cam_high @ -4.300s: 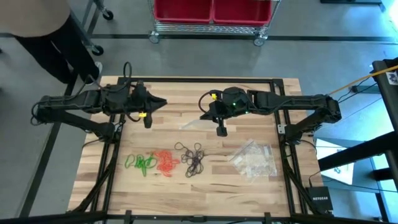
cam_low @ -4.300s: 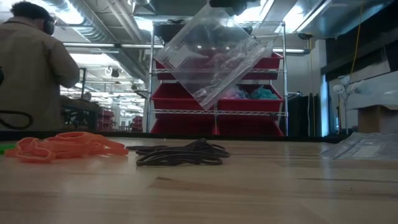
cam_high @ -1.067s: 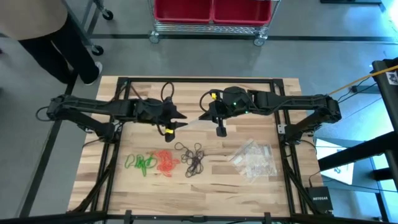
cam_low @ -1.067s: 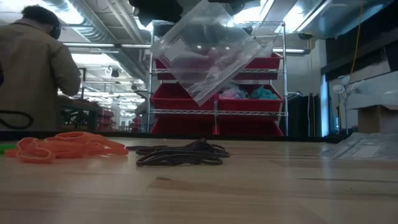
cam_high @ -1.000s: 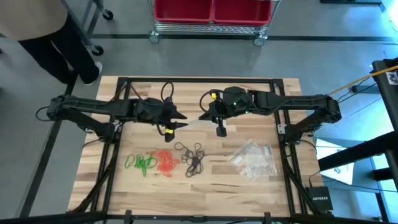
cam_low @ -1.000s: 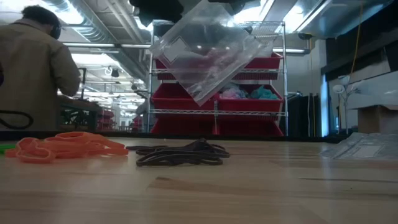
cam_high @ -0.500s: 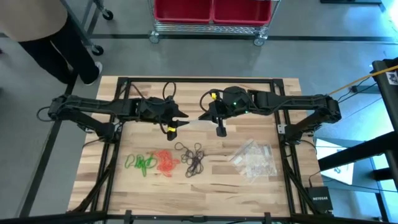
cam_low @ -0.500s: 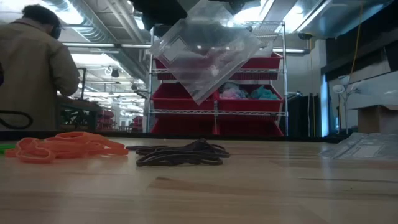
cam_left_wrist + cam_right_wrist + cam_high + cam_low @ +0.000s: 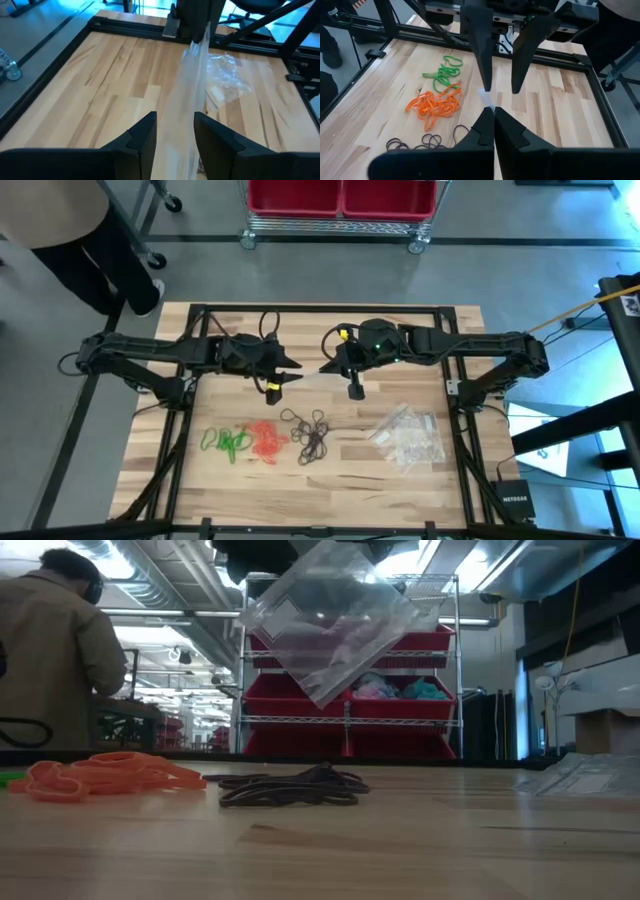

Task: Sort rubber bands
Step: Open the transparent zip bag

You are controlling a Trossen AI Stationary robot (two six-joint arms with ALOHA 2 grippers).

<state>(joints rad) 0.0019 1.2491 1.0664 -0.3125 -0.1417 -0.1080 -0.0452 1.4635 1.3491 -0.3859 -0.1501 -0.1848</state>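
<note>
Near edge, off the table (image 9: pixel 200 480) corner on the right: small black box on the frame, white lettering reading NETGEAR (image 9: pixel 515 502).

Rubber bands on the wood in three piles along the near half, set side by side in a row running left to right. Green rubber bands (image 9: pixel 229 442) farthest left; orange-red rubber bands (image 9: pixel 267 439) touching them on their right; black rubber bands (image 9: pixel 311 434) just beside, toward the centre. Each pile is a loose tangle; loops lie flat and point every way, no single long axis to read. The low view shows the orange-red pile (image 9: pixel 105 774) and black pile (image 9: pixel 292 787) flat on the boards.

Right of the black pile, well apart: heap of clear plastic bags (image 9: pixel 408 435).

Farther back, above table centre: right gripper (image 9: pixel 493 111), fingers pressed together on the corner of one clear bag (image 9: pixel 330 620), which hangs in the air tilted, one corner down. Left gripper (image 9: pixel 175 135) faces it; fingers apart, one on each side of the bag's hanging edge, not closed on it.

Beyond the table: wire shelf rack with red bins (image 9: pixel 410 700). A person (image 9: pixel 55 660) stands at far left, back turned.
</note>
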